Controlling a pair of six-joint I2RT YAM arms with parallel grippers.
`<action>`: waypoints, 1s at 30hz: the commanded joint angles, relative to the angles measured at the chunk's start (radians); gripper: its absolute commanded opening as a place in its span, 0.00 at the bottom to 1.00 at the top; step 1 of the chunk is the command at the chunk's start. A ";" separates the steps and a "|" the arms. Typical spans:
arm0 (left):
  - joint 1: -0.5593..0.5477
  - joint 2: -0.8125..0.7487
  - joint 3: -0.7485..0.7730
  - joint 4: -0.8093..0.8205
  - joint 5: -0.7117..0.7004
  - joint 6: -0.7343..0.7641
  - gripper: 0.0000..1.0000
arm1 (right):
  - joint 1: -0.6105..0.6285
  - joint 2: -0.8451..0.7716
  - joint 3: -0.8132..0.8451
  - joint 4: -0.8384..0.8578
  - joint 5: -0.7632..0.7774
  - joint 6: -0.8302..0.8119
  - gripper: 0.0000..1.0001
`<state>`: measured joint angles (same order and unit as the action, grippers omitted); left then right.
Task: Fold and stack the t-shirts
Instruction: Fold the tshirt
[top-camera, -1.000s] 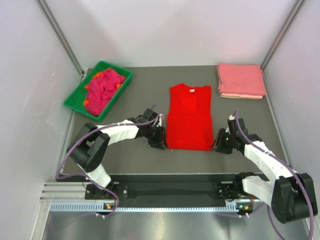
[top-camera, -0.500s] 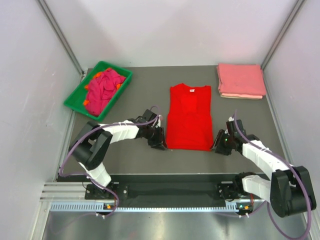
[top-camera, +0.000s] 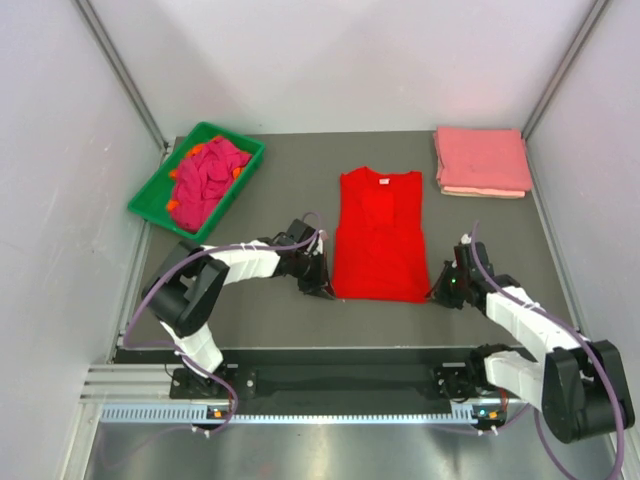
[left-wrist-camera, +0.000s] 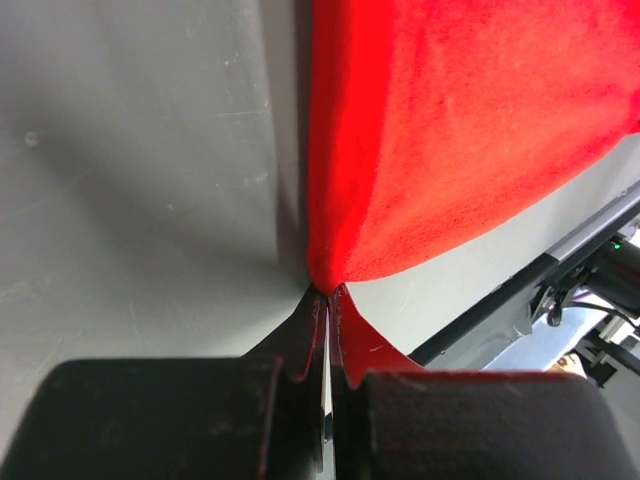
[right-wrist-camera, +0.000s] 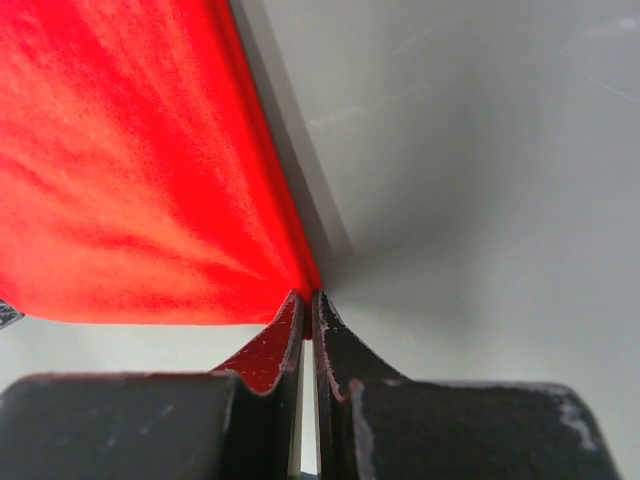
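Observation:
A bright red t-shirt lies flat in the middle of the table, sleeves folded in, neck to the far side. My left gripper is shut on its near left bottom corner; the left wrist view shows the red cloth pinched at the fingertips. My right gripper is shut on the near right bottom corner, the red cloth rising from the tips. Folded salmon pink t-shirts are stacked at the far right. Crumpled magenta and orange t-shirts fill the tray.
A green plastic tray stands at the far left of the grey table. White walls close in on both sides and the back. The arms' base rail runs along the near edge.
Both grippers have closed on the red t-shirt's bottom corners. The right gripper has edged slightly nearer the hem; the shirt itself has not moved.

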<state>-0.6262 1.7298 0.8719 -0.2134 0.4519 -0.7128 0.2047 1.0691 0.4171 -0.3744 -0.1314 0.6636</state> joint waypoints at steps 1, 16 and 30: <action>0.002 -0.064 0.022 -0.035 -0.084 0.009 0.00 | -0.005 -0.087 0.005 -0.095 0.087 0.011 0.00; -0.107 -0.302 0.087 -0.248 -0.188 -0.025 0.00 | -0.002 -0.389 0.089 -0.371 0.069 0.040 0.00; -0.173 -0.297 0.314 -0.406 -0.416 0.019 0.00 | -0.002 -0.405 0.250 -0.453 0.124 -0.016 0.00</action>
<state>-0.8181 1.3872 1.0966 -0.5785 0.1204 -0.7303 0.2047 0.6098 0.5922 -0.8459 -0.0620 0.6975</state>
